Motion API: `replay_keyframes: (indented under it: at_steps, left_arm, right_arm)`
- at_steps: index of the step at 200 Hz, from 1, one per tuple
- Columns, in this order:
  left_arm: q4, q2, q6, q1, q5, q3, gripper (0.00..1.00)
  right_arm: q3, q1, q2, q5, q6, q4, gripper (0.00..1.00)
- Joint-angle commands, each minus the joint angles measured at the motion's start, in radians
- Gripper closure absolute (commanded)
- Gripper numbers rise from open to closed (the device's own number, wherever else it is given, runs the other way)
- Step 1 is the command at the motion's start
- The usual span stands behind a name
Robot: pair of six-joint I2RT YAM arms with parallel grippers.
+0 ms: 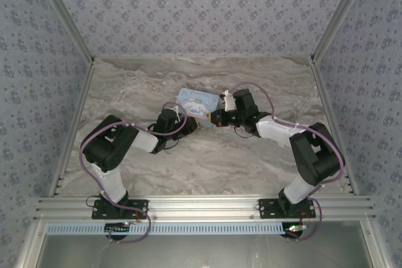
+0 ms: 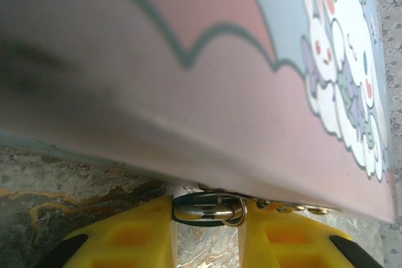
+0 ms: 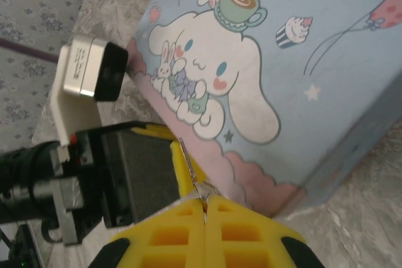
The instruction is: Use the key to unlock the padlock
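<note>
Top external: tin (image 1: 196, 101) sits mid-worktop (image 1: 251, 167), somewhat nearer the far edge than the near edge.
Padlock (image 2: 202, 209): just below the tin's rim in the left wrist view, between the left fingers (image 2: 125, 243).
Left gripper (image 2: 207, 221): yellow fingers closing around the padlock.
Right gripper (image 3: 205, 200): fingers (image 3: 245, 233) pressed together, pinching the thin silvery key (image 3: 200, 187).

Tin (image 1: 195, 100) on table (image 1: 207, 167), left hand (image 1: 187, 125) before it (padlock (image 2: 204, 210) between fingers (image 2: 125, 243)), right hand (image 1: 209, 121) at right.
</note>
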Motion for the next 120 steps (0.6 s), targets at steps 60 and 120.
replay_keyframes:
  at_steps: [60, 120]
  left_arm:
    - [-0.153, -0.081, -0.114, -0.001, 0.074, 0.071, 0.77]
    - [-0.19, -0.099, -0.178, -0.004, 0.099, 0.081, 0.78]
  right_arm:
    - [-0.103, 0.068, -0.08, 0.09, -0.284, -0.101, 1.0]
    - [-0.109, 0.111, -0.046, 0.185, -0.37, -0.074, 1.0]
